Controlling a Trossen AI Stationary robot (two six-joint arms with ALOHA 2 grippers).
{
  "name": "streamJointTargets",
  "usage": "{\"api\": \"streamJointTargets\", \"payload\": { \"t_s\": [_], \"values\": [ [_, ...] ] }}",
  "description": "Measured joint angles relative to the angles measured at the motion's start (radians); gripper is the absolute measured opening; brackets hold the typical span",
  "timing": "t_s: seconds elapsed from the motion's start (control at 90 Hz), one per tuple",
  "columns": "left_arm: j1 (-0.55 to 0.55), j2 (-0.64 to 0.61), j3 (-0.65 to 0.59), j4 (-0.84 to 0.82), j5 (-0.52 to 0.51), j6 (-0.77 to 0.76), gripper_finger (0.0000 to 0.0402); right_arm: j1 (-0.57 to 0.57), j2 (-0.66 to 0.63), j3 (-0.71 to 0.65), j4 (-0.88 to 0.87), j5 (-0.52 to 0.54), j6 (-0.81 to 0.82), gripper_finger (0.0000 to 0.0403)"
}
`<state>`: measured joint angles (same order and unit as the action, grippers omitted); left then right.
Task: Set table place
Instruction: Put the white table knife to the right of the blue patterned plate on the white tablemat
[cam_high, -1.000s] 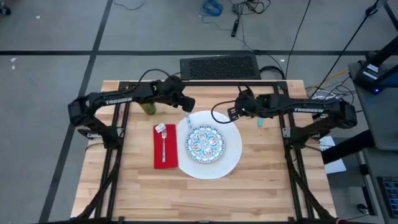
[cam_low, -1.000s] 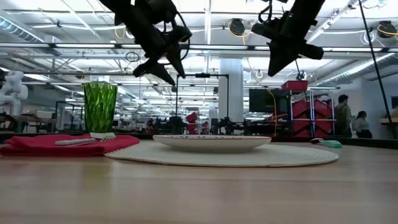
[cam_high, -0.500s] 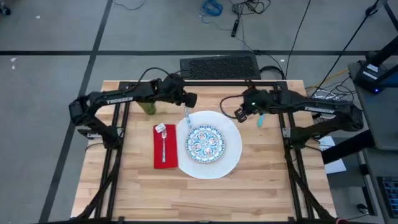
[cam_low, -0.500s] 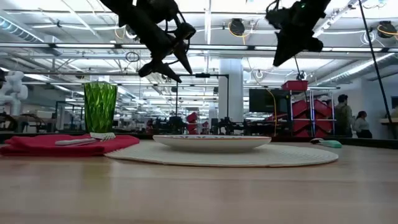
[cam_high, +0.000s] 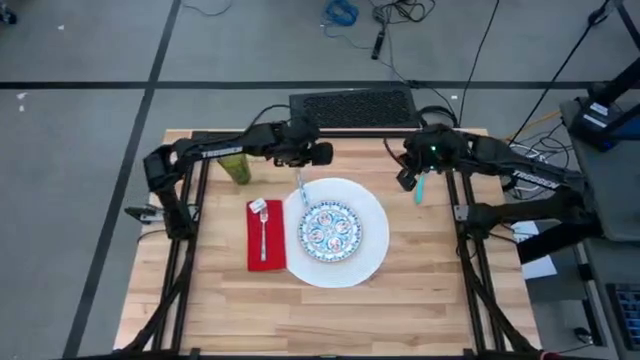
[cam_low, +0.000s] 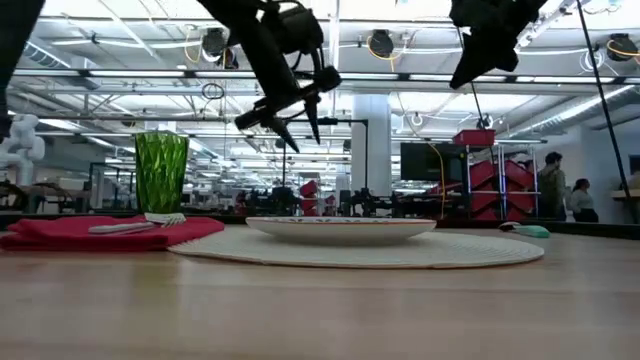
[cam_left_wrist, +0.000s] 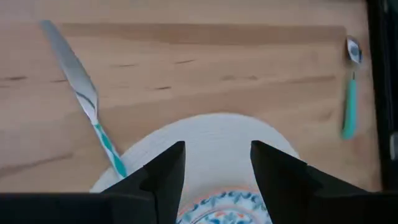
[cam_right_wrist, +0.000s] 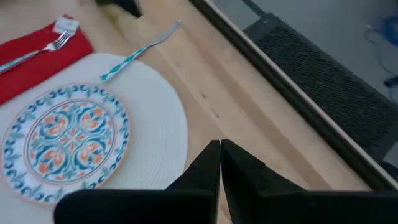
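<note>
Left pincer: fingers apart, empty, near table's far edge.
Right pincer: fingers together, empty, beside teal-handled spoon.

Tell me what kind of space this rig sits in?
Probably a large robotics lab or industrial workshop. Beyond the pale wooden table, the low view shows an open hall with exposed ceiling trusses and strip lights, red equipment racks, and people standing at the far side.
</note>
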<state>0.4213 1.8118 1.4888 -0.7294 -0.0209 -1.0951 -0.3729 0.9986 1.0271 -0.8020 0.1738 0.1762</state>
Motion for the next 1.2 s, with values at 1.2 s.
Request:
{"api": "streamJointTargets", "payload": {
  "t_s": [1.2],
  "values": [
    [0.05, 0.265, -0.009, -0.149, -0.01, -0.069, 0.0167, 0.085, -0.093, -0.262, 0.137, -0.023, 0.132, 0.0]
  ]
}}
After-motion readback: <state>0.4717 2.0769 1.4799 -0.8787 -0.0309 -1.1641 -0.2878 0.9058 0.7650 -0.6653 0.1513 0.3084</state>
